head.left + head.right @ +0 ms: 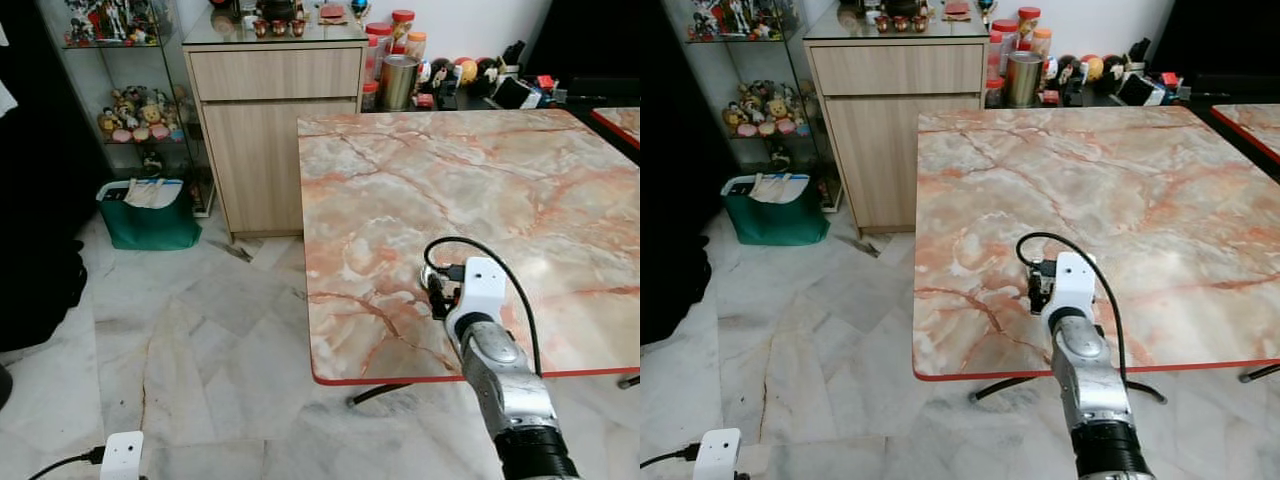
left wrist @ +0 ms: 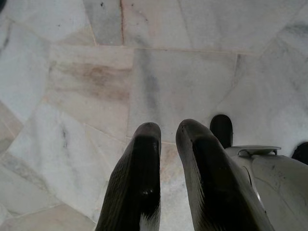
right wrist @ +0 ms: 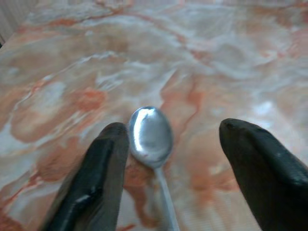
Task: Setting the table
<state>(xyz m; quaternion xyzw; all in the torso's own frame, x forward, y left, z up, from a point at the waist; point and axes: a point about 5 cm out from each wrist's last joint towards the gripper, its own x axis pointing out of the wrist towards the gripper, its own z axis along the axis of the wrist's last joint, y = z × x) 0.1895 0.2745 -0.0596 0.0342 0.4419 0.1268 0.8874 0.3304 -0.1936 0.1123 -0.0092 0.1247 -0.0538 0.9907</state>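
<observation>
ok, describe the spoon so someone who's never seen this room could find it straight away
Start at the big marble-patterned table with the red edge, standing beside the wooden cabinet. Go to its near edge, where the right gripper hangs over the top with fingers spread. The spoon lies on the tabletop between those fingers, next to one of them: a small shiny metal bowl on a thin handle, silver against the pink and orange veins.

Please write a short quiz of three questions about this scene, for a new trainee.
1. True or false: the right gripper is open, with a spoon between its fingers.
2. What does the spoon lie on? A) the floor B) the marble table C) the wooden cabinet
3. Fill in: the left gripper hangs over the ____.

Key: 1 true; 2 B; 3 floor.
</observation>
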